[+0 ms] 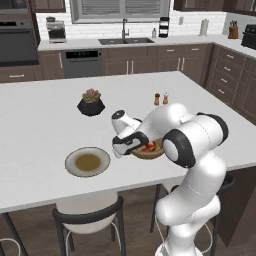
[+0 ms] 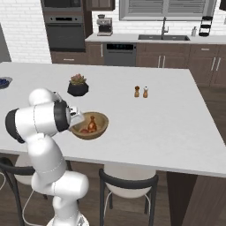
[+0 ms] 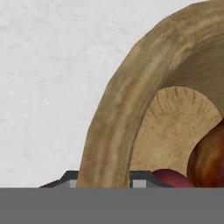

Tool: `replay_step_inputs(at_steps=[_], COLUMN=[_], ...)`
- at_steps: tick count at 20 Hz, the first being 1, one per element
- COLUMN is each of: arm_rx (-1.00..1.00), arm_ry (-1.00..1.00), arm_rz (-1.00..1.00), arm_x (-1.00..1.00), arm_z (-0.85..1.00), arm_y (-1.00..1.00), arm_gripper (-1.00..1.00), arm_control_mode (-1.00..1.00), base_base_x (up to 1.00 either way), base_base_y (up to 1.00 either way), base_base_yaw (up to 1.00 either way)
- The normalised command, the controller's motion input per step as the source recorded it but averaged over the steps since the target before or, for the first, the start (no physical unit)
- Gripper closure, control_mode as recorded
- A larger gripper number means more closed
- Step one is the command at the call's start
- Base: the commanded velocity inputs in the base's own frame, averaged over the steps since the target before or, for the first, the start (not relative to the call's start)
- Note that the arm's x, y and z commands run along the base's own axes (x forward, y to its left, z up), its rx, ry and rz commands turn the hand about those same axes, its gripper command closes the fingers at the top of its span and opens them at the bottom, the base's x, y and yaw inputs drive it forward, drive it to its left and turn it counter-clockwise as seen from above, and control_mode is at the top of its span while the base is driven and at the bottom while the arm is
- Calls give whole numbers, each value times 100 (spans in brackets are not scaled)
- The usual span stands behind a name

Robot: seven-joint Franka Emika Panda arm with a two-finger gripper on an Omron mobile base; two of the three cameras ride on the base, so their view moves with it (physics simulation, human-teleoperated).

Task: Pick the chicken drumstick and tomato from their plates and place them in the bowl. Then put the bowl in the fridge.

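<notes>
I see the gripper [image 3: 105, 180] pinching the bowl [image 3: 118, 113] rim at bottom centre of the hand view, one finger each side. The chicken drumstick [image 2: 92, 123] and, apparently, the tomato [image 2: 84, 130] lie inside, left of centre on the counter [image 2: 154, 119].

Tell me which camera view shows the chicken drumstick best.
The right base view: the chicken drumstick stands whole in the bowl, unblocked. The left base view gives a reddish glimpse in the bowl behind the arm. The hand view cuts it off at the right edge, beyond the bowl's rim, which the jaws straddle.
</notes>
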Motion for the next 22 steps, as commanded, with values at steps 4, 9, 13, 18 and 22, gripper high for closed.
replay_step_inputs(at_steps=[4, 9, 13, 18, 22], arm_rx=[0, 3, 22, 27, 5], arm_ry=[0, -1, 0, -5, -2], arm_rz=[8, 39, 55, 62, 68], arm_x=[-59, -78, -86, -79, -31], arm_z=[83, 90, 76, 75, 82], arm_y=[0, -6, -39, -45, -57], arm_gripper=[100, 100, 100, 100, 100], arm_control_mode=[-100, -100, -100, -100, -100], base_base_x=[0, 0, 0, 0, 0], base_base_y=[0, 0, 0, 0, 0], base_base_yaw=[0, 0, 0, 0, 0])
